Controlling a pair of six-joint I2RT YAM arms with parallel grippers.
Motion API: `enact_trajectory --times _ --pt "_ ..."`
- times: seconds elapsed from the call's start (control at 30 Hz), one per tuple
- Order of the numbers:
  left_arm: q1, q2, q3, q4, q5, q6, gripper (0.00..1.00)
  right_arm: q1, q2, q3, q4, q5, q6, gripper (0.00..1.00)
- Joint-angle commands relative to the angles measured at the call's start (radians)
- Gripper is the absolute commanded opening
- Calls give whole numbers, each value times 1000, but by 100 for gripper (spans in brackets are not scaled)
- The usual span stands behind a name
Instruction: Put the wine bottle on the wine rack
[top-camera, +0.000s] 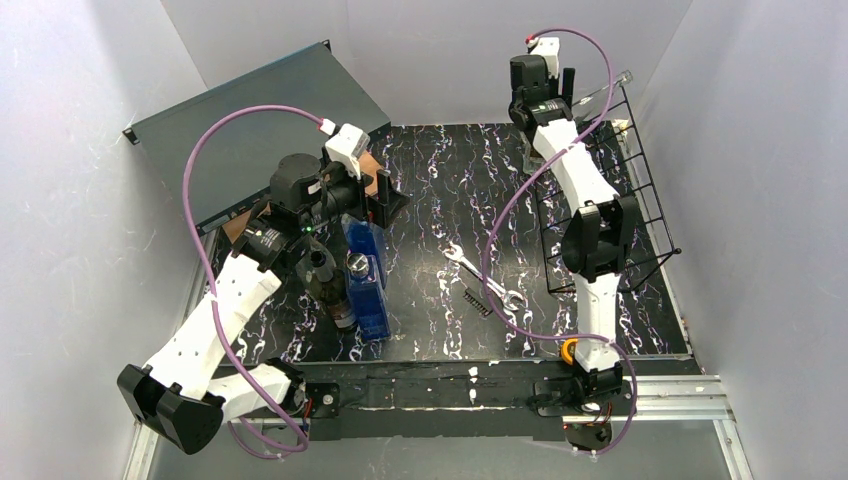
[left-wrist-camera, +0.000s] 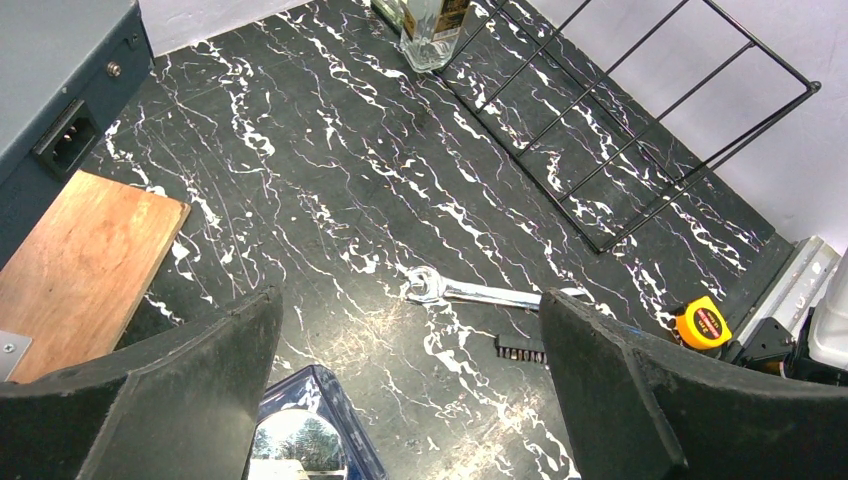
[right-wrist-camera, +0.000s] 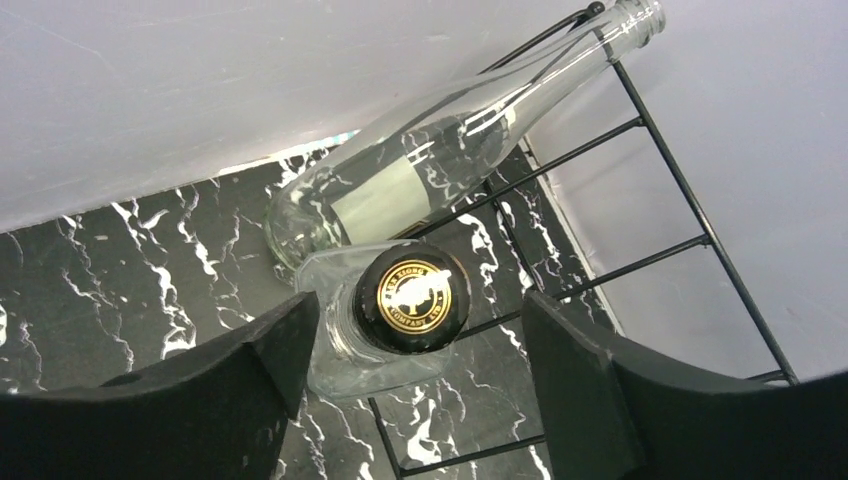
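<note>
Up close in rt wrist view: two black fingers (right-wrist-camera: 230, 390) of right gripper (right-wrist-camera: 420, 330), spread about as wide as poss., nothing held. Directly between & below them, touching neither: upright black-capped bottle (right-wrist-camera: 412, 297), clear glass, gold emblem on cap, seen from above. Just behind it, wine bottle (right-wrist-camera: 420, 175): clear, long-necked, pale label, lying slanted on wine rack (right-wrist-camera: 708, 238), base low near the marbled tabletop (right-wrist-camera: 120, 270) & beside the capped bottle, neck up at the rack's top wire by the white wall (right-wrist-camera: 200, 90). Cannot tell whether the two bottles touch. Rack: thin black wire grid, tilted, along rt edge of table.

Lt wrist view: left gripper (left-wrist-camera: 410, 310) also fully spread, empty, hanging over the table. Under it, blue container (left-wrist-camera: 320, 400) at bottom edge. Further out, silver wrench (left-wrist-camera: 480, 292) flat on the table w/ wire brush (left-wrist-camera: 515, 350) just beside it; yellow tape measure (left-wrist-camera: 703, 323) near the rt arm's base. To the lt, wooden board (left-wrist-camera: 85, 265) against grey metal case (left-wrist-camera: 60, 60) w/ a power socket.

From overhead: rt arm stretched to far rt corner over the rack; lt arm bent over lt side, w/ dark bottle (top-camera: 322, 275) & silver-topped bottle (top-camera: 357, 265) upright by the blue container. Lt gripper well apart from rack & wine bottle. Purple cable (top-camera: 240, 115) looped along each arm. White walls on three sides.
</note>
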Motion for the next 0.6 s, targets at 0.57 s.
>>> enact_trajectory --times 0.57 --pt "-18 -31 29 13 21 -7 99 -13 -111 -388 554 165 -119 53"
